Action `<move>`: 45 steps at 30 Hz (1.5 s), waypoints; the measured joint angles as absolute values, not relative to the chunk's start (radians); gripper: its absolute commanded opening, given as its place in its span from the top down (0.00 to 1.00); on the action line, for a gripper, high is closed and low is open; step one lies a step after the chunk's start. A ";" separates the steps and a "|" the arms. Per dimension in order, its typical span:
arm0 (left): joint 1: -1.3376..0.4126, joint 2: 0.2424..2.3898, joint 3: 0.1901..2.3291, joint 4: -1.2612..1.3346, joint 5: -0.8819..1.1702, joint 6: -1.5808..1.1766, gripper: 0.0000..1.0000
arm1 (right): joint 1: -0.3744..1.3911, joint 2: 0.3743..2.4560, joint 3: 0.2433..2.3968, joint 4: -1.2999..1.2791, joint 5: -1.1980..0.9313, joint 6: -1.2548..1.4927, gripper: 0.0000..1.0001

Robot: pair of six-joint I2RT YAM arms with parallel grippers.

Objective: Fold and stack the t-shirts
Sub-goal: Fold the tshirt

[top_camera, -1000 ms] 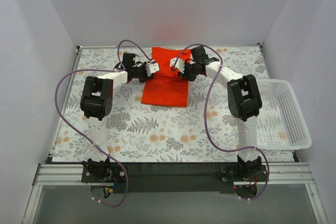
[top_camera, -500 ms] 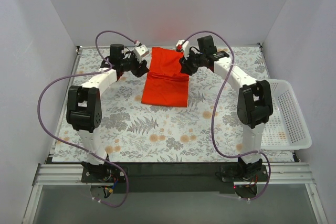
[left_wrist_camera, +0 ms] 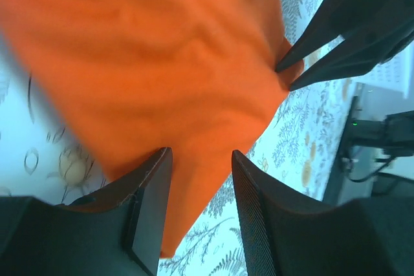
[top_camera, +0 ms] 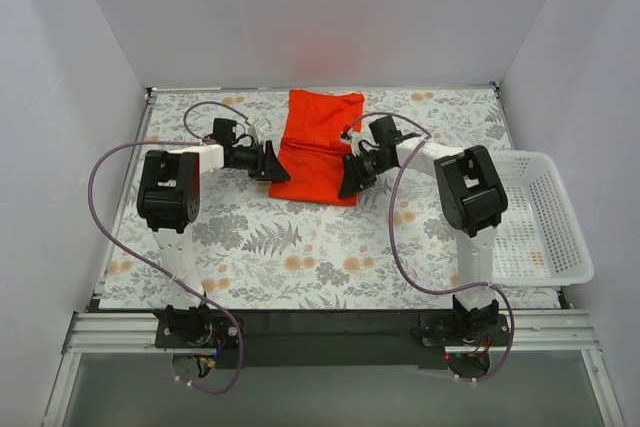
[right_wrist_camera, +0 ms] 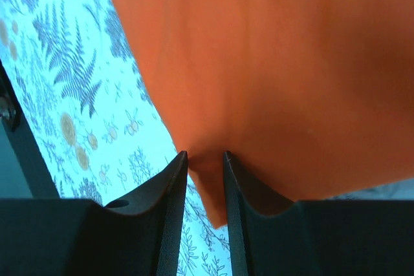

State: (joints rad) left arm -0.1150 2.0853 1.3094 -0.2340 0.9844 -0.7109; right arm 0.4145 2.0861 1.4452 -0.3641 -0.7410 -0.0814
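Note:
The orange-red t-shirt (top_camera: 318,142) lies folded into a narrow strip at the back middle of the floral mat (top_camera: 300,257). My left gripper (top_camera: 272,162) is low at the shirt's near left edge. In the left wrist view its jaws (left_wrist_camera: 200,153) stand apart, with the cloth edge (left_wrist_camera: 162,63) between them. My right gripper (top_camera: 350,177) is at the near right corner. In the right wrist view it (right_wrist_camera: 204,154) is open narrowly over the cloth (right_wrist_camera: 278,63). It also shows in the left wrist view (left_wrist_camera: 284,77), at that corner.
A white plastic basket (top_camera: 540,155) stands at the right edge of the mat. White walls close in the back and both sides. Purple cables loop over both arms.
Both grippers have come from the shirt's middle down to its near corners. The right gripper is still a little open at the near right corner.

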 measured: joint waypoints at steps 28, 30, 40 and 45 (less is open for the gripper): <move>-0.070 1.611 0.891 -0.241 0.949 -0.175 0.53 | 0.446 1.712 1.211 -0.413 -0.518 -0.665 0.58; -0.107 1.557 0.802 -0.197 0.909 -0.036 0.53 | 0.476 1.707 1.179 -0.384 -0.476 -0.756 0.58; -0.226 1.533 0.622 -0.020 0.786 0.354 0.53 | 0.556 1.766 1.141 -0.295 -0.386 -0.982 0.57; -0.231 1.592 0.652 0.034 0.763 0.384 0.53 | 0.576 1.785 1.128 -0.287 -0.384 -1.011 0.54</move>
State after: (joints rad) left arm -0.2314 1.5925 0.6521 0.0341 0.7631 0.3840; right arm 0.5762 1.7851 1.1282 -0.2867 -0.3843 -1.0115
